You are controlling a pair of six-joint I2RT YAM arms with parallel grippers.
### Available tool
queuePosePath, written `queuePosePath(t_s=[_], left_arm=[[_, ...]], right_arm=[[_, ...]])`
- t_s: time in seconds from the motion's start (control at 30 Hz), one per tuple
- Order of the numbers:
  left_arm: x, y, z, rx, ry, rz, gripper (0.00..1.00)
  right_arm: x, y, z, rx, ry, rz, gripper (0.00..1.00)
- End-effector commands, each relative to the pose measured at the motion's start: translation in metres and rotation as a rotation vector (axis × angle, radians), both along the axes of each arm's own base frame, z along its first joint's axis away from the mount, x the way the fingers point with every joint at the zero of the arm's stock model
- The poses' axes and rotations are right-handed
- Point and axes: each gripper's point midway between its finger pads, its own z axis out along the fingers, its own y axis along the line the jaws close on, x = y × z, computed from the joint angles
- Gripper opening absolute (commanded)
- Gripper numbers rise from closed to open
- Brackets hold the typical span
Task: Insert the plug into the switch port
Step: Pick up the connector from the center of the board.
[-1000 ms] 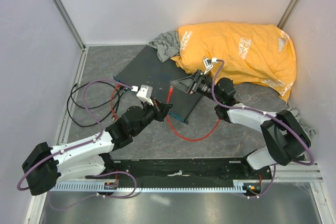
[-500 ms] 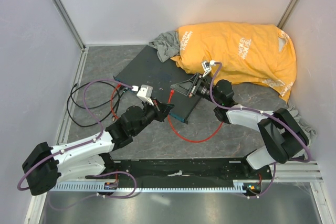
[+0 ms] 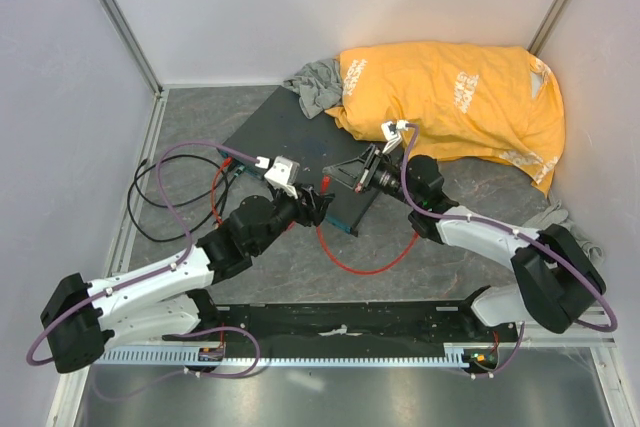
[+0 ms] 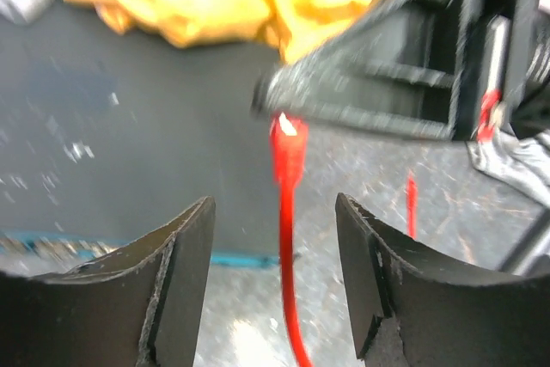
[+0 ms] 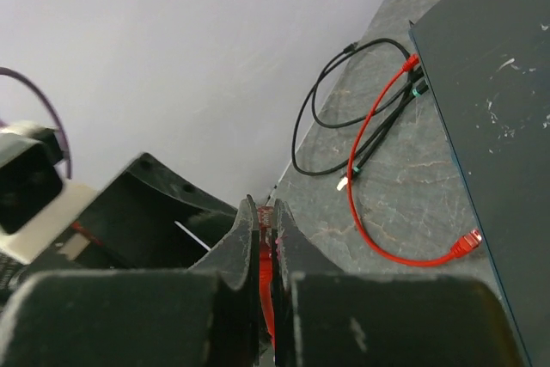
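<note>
Handing over cable end: left gripper (image 4: 273, 202) just sprang wide, fingers (image 4: 185, 247) flanking red cable (image 4: 289, 298), gripping nothing; right gripper (image 5: 265, 209) just clamped fully onto plug (image 4: 286, 133), which hangs over switch (image 3: 290, 142), toward its 4 o'clock corner. We judge regrasp still under way. Next, we reckon, left gripper closes again nearer plug, then right lets go, before plug goes round to teal edge (image 4: 245, 258) at 7 o'clock, where switch port should sit; sockets too blurred to pick out.

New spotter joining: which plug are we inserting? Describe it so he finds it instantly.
Find the dark grey box beside the orange cloth. Over its near corner the right tool pinches a red plug. The other red plug lies loose on the table, untouched.
</note>
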Motion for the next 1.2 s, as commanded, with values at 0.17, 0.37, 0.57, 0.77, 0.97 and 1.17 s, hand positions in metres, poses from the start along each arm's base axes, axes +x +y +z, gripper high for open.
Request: queuePosePath(t_s=[0.17, 0.37, 0.57, 0.77, 0.97, 1.17], left_arm=[[0.013, 0.001, 0.039, 0.123, -0.291, 0.005, 0.60], [0.013, 0.001, 0.033, 0.144, -0.290, -0.006, 0.48], [0.008, -0.004, 0.018, 0.148, -0.253, -0.041, 0.48], [0.009, -0.006, 0.007, 0.168, -0.226, -0.044, 0.48], [0.013, -0.010, 0.007, 0.172, -0.225, -0.041, 0.38], [0.014, -0.010, 0.006, 0.168, -0.219, -0.033, 0.04]], right_arm=[[-0.002, -0.002, -0.006, -0.046, 0.041, -0.121, 0.00], [-0.003, -0.001, -0.006, -0.042, 0.052, -0.127, 0.00], [-0.002, -0.001, -0.006, -0.040, 0.057, -0.131, 0.00], [-0.003, 0.001, -0.006, -0.040, 0.057, -0.123, 0.00], [-0.005, 0.004, -0.007, -0.040, 0.058, -0.116, 0.00], [-0.005, 0.005, -0.008, -0.042, 0.058, -0.113, 0.00]])
